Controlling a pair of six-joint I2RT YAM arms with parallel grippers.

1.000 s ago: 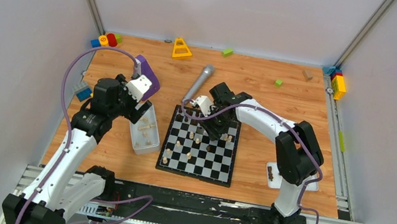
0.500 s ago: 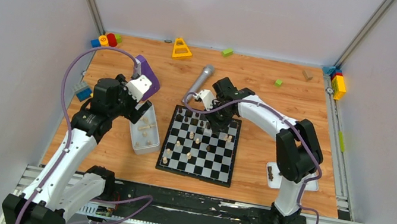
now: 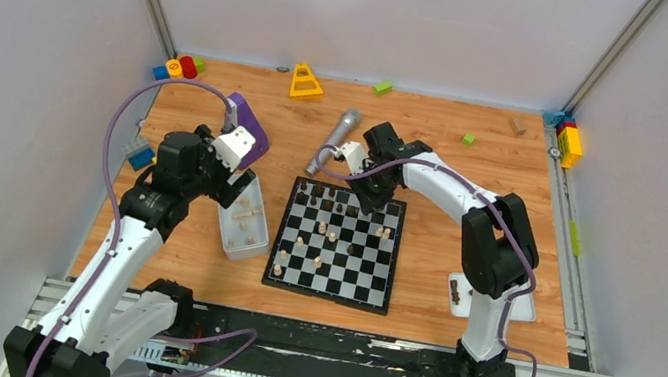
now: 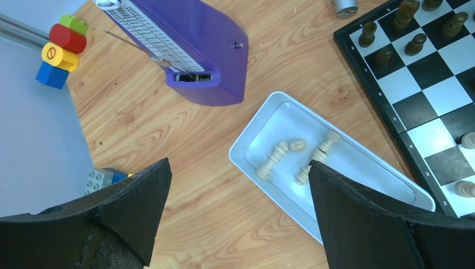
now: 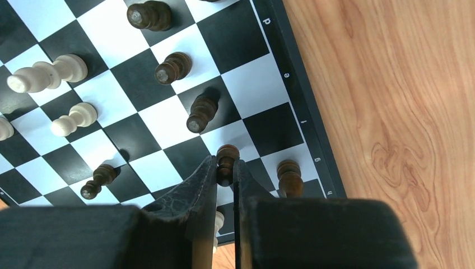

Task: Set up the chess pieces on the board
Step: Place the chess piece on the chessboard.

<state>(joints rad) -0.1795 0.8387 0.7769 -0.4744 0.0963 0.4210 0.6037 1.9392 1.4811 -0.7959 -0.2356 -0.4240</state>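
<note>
Right claw (image 5: 225, 171) is clamped on a dark brown turned-wood chess piece (image 5: 227, 157) at the far row of the black-and-white chessboard (image 5: 263, 84). Likely step: seat it on its square, then part and lift straight up. Another dark piece (image 5: 289, 175) stands just beside, with the board rim near. Left claw (image 4: 238, 168) hangs apart above the white tray (image 4: 358, 168) of pale pieces (image 4: 274, 157).

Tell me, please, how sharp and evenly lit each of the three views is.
Top external view: even, soft light, no glare, though the chessboard looks small. Left wrist view: the tray is sharp; the left tool is near-black. Right wrist view: short shadows; the right tool, shut on a dark piece, is underexposed.
</note>
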